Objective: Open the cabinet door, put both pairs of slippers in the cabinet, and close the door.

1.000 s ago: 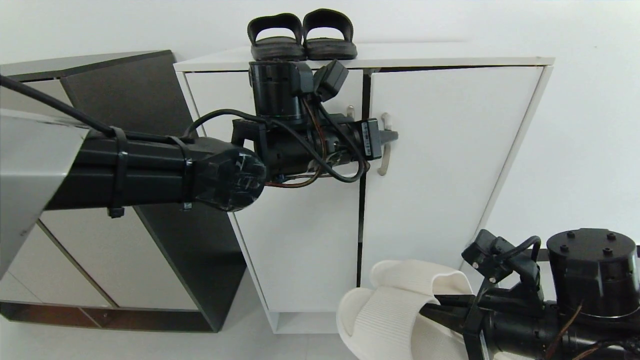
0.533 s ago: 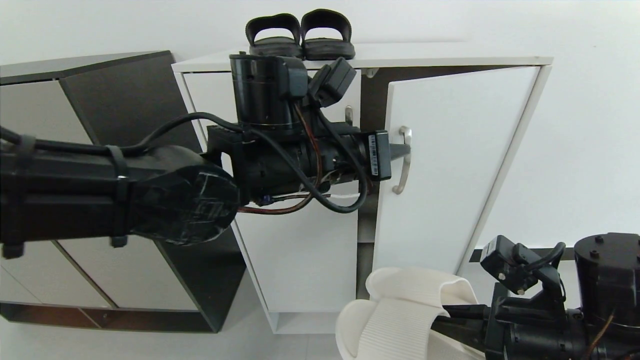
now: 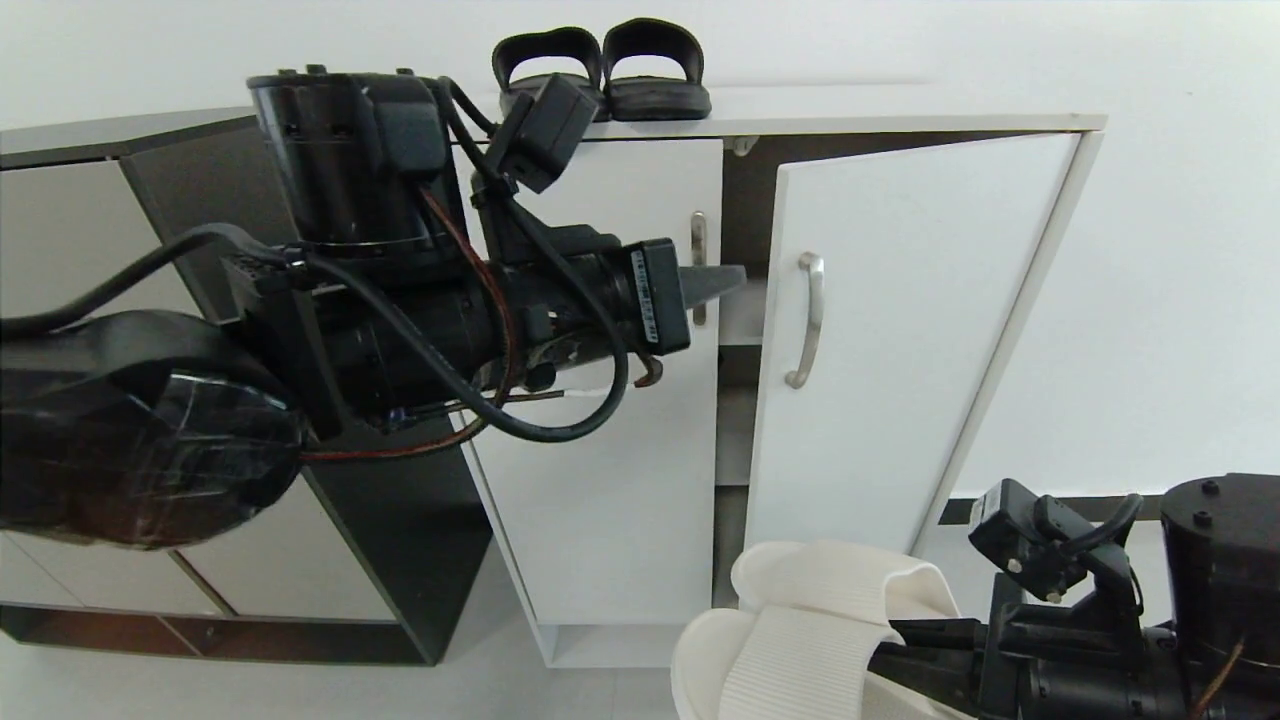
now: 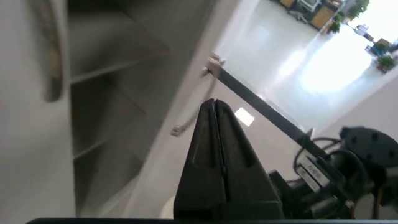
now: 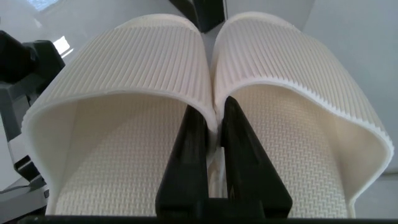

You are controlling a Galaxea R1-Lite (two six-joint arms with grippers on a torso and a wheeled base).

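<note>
Currently I see the white cabinet (image 3: 900,108) with its right-hand door (image 3: 900,330) swung partly open. A dark gap runs between it and the closed left door (image 3: 600,480), and a shelf (image 3: 742,322) shows inside. My left gripper (image 3: 724,282) sits at handle height with its fingers pressed flat together and nothing between them. Its tip lies in front of the gap, just beside the left door's handle (image 3: 698,265) and apart from the open door's handle (image 3: 808,320). The black slippers (image 3: 600,72) stand side by side on the cabinet's top, toward its left end. My right gripper (image 5: 213,121) is low in front of the cabinet, clamped on the white slippers (image 5: 134,74) — the wrist view shows one finger inside each slipper, pinching the two inner strap edges together. That pair is held before the open door's lower part. A dark cabinet (image 3: 400,540) stands just beside the white one on its left.
</note>
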